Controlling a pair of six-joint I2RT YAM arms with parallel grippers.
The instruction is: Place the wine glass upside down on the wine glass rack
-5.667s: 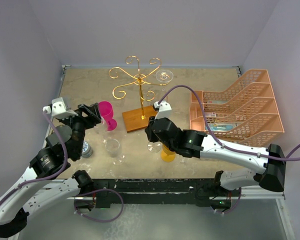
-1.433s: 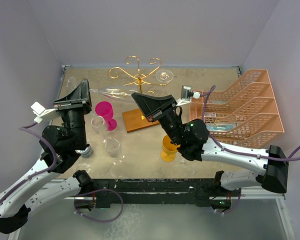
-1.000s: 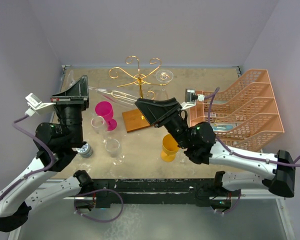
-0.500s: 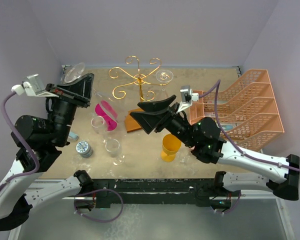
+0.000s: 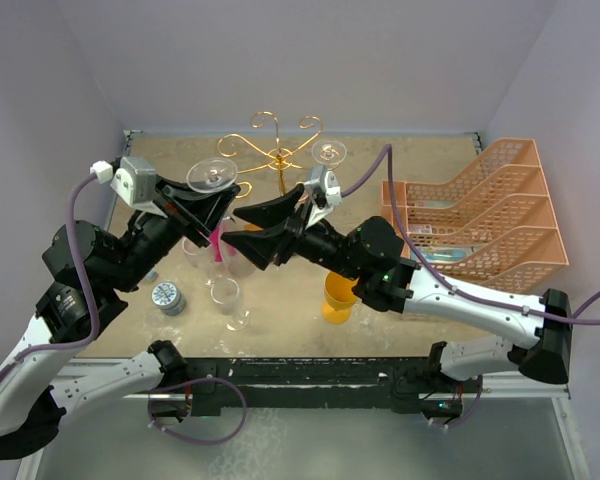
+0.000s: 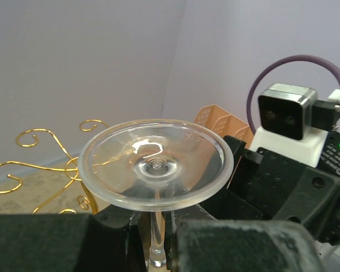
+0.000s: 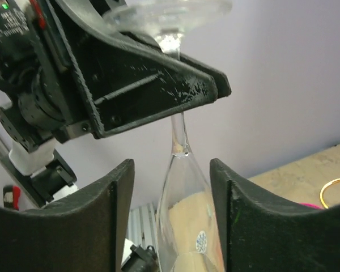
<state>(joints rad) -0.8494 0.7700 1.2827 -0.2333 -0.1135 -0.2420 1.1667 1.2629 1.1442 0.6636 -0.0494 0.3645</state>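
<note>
The thin gold wire rack (image 5: pixel 276 155) on a brown wooden base is seen at the back of the table (image 5: pixel 450 160). Before it, the right gripper (image 5: pixel 246 228) is spread open around the bowl of a clear wine glass (image 5: pixel 212 178), held aloft foot-up, its stem pinched in the left gripper (image 5: pixel 216 208).

Bright, even diffuse light from overhead; soft faint shadows on the worktop (image 5: pixel 430 160). Small glare streaks on the wine glass (image 6: pixel 147 150) foot. Close-up left gripper (image 6: pixel 156 249) blurred at the frame bottom; right gripper (image 7: pixel 171 215) slightly soft. Top view sharp.
</note>
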